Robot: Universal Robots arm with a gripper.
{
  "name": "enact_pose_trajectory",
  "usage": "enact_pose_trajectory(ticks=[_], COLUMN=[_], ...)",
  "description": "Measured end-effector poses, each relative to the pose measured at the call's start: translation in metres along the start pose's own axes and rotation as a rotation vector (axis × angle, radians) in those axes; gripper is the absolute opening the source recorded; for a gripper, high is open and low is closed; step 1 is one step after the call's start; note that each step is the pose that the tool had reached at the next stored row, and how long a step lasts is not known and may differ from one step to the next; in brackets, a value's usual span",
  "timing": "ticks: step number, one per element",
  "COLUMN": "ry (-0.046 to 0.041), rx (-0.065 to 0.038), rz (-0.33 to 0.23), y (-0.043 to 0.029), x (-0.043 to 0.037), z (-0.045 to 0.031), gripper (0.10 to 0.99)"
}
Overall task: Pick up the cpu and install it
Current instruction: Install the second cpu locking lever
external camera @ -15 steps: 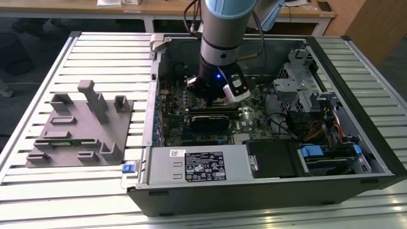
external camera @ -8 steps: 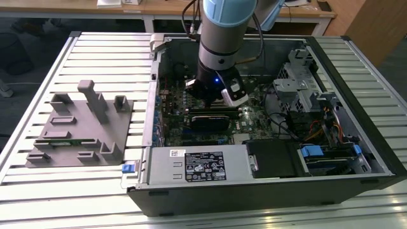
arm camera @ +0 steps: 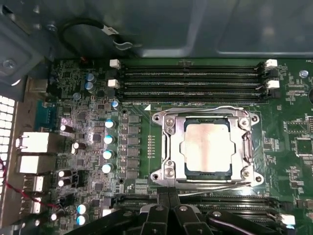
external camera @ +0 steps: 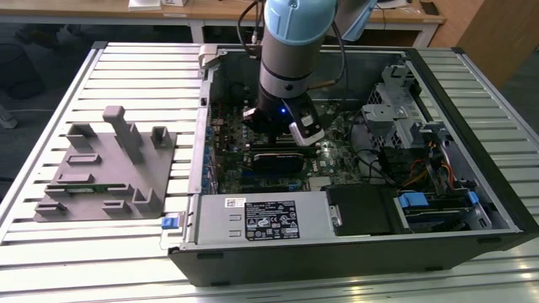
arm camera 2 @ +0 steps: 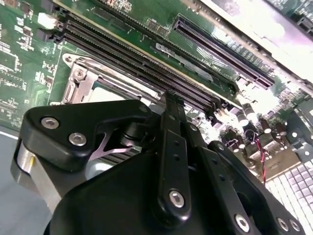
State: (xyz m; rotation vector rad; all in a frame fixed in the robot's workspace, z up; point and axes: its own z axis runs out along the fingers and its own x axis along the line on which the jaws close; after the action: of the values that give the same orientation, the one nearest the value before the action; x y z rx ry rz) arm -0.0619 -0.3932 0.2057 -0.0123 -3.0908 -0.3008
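Observation:
The cpu (arm camera: 206, 146), a small square chip with a pale metal top, lies flat inside the socket frame (arm camera: 168, 147) on the green motherboard (arm camera: 137, 122). In the second wrist view a strip of the cpu (arm camera 2: 108, 94) shows past the black gripper body. My gripper (arm camera: 168, 198) hovers just beside the socket, over the memory slots at its edge. Its two fingers (arm camera 2: 172, 127) are pressed together and shut, with nothing between them. In the exterior view the gripper (external camera: 274, 148) reaches down into the open computer case (external camera: 471, 208).
Rows of empty memory slots (arm camera: 190, 78) run along both sides of the socket. Capacitors (arm camera: 108, 139) and rear ports (arm camera: 34, 144) stand beside it. Drive cages and cables (external camera: 413, 139) crowd the case at the exterior view's right. A grey fixture tray (external camera: 101, 170) sits on the slatted table outside.

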Motion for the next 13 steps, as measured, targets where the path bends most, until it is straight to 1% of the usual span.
enact_pose_trajectory(ticks=[5, 6, 7, 10, 11, 13], ry=[0.0001, 0.0003, 0.0004, 0.0005, 0.0005, 0.0008], rx=[-0.011, -0.015, -0.022, -0.05, -0.056, -0.064], rz=[0.0, 0.0, -0.001, -0.002, -0.002, -0.002], y=[-0.0014, -0.0016, -0.0017, -0.0023, -0.0027, -0.0039], x=[0.0002, 0.0004, 0.0007, 0.0022, 0.0025, 0.0029], z=[0.0066, 0.0073, 0.0078, 0.009, 0.0095, 0.0109], gripper=[0.106, 0.106, 0.106, 0.106, 0.106, 0.106])
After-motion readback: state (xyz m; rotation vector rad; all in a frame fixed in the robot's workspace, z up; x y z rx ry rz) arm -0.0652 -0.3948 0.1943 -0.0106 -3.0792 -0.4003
